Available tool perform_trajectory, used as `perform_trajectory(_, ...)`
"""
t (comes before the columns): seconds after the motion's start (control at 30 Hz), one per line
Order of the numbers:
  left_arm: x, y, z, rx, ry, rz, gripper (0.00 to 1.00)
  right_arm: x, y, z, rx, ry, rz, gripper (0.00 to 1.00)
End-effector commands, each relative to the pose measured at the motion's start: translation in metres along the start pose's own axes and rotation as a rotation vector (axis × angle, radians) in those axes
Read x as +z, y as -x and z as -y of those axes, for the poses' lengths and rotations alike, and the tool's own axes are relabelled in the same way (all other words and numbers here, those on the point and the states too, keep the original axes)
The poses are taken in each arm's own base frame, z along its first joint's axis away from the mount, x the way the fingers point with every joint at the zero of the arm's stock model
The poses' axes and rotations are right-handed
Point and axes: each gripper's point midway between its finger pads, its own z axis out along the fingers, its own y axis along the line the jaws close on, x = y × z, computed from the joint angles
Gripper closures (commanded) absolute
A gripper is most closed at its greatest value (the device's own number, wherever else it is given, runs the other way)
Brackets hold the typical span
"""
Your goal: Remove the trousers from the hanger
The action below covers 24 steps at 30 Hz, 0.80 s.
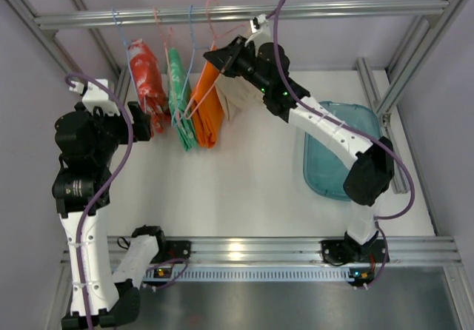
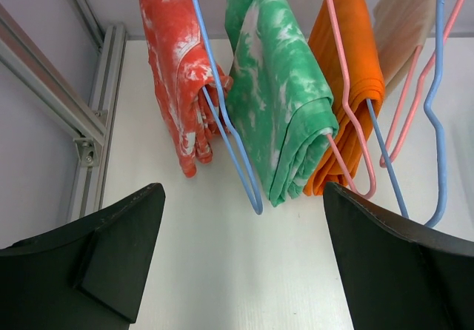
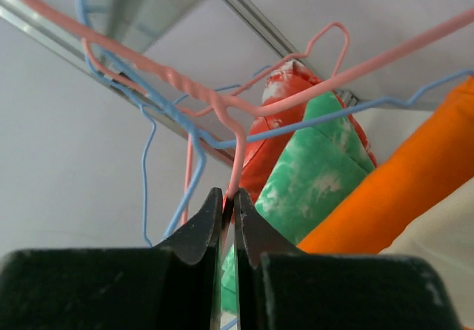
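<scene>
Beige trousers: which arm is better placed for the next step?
Probably right: the right gripper is shut on a pink hanger beside the beige trousers; the left gripper is open, off by the red garment.

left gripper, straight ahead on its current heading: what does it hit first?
Likely the bottom loop of the blue hanger, roughly centred between the fingers of the open left gripper, with the green tie-dye garment right beside it. Depth is unclear from the wrist view.

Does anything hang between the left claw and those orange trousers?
Yes. Seen from above, the red cloth and the green cloth hang between the open left gripper and the orange trousers, so a sideways reach would likely meet them first. The right gripper is shut on a pink hanger.
</scene>
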Motion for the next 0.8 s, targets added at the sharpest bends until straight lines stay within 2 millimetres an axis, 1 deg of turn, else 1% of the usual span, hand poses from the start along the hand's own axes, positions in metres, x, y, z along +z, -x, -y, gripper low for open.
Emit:
perform_trajectory(0.0, -0.001, 0.009, 0.001, 0.008, -0.006, 0.036, 0.06, -0.045, 0.106, -0.120, -0.191, 0.267, 0.298, 1.00)
perform_trajectory(0.1, 0.000, 0.008, 0.001, 0.009, -0.006, 0.035, 0.06, -0.049, 0.106, -0.132, -0.236, 0.296, 0.305, 1.00)
perform_trajectory(0.17, 0.001, 0.008, 0.001, 0.010, -0.009, 0.032, 0.06, -0.053, 0.109, -0.137, -0.245, 0.307, 0.319, 1.00)
perform_trajectory(0.3, 0.001, 0.010, 0.002, 0.007, -0.017, 0.035, 0.06, -0.056, 0.111, -0.142, -0.257, 0.316, 0.322, 1.00)
perform_trajectory(0.4, -0.002, 0.017, 0.009, 0.011, -0.052, 0.050, 0.06, -0.063, 0.107, -0.147, -0.268, 0.337, 0.303, 1.00)
perform_trajectory(0.43, -0.004, 0.021, 0.012, 0.009, -0.066, 0.060, 0.06, -0.066, 0.102, -0.150, -0.276, 0.360, 0.283, 1.00)
perform_trajectory(0.53, -0.013, 0.038, 0.036, 0.005, -0.195, 0.095, 0.04, -0.082, 0.088, -0.156, -0.310, 0.422, 0.234, 1.00)
perform_trajectory(0.57, -0.016, 0.043, 0.045, 0.005, -0.243, 0.102, 0.04, -0.090, 0.082, -0.155, -0.320, 0.432, 0.217, 1.00)
perform_trajectory(0.6, -0.025, 0.051, 0.067, 0.007, -0.368, 0.118, 0.05, -0.096, 0.080, -0.156, -0.327, 0.442, 0.209, 1.00)
perform_trajectory(0.63, -0.030, 0.055, 0.078, 0.012, -0.435, 0.126, 0.06, -0.102, 0.075, -0.158, -0.337, 0.467, 0.187, 1.00)
perform_trajectory(0.67, -0.036, 0.058, 0.088, 0.013, -0.497, 0.130, 0.07, -0.113, 0.071, -0.158, -0.343, 0.474, 0.173, 1.00)
perform_trajectory(0.7, -0.046, 0.061, 0.105, 0.006, -0.608, 0.128, 0.07, -0.119, 0.068, -0.158, -0.345, 0.481, 0.162, 1.00)
perform_trajectory(0.73, -0.049, 0.067, 0.110, 0.003, -0.640, 0.141, 0.07, -0.126, 0.064, -0.161, -0.354, 0.506, 0.149, 1.00)
perform_trajectory(0.77, -0.050, 0.068, 0.114, -0.011, -0.667, 0.131, 0.07, -0.137, 0.062, -0.163, -0.355, 0.518, 0.138, 1.00)
